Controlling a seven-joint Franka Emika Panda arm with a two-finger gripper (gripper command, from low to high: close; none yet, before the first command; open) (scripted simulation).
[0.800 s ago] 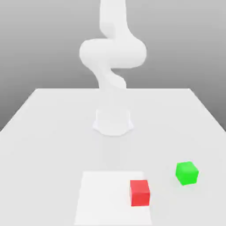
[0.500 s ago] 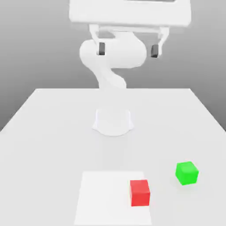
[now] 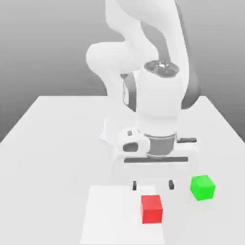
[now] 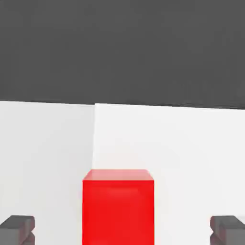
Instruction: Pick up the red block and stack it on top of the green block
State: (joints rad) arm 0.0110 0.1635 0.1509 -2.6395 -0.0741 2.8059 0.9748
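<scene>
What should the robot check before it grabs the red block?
1. Fingers open wide: ok, the two tips stand far apart.
2. Nothing held yet: ok, the space between the fingers is free.
3. Red block lined up with the fingers: ok in the hand view, where it sits midway between the two tips.
4. Fingers low enough to close on the red block: not ok, in the exterior view they hang above it, not around it.
5. Top of the green block free for stacking: ok, nothing lies on it.
6. Blocks apart: ok, the green block sits to the exterior view's right of the red one with a gap between.
</scene>
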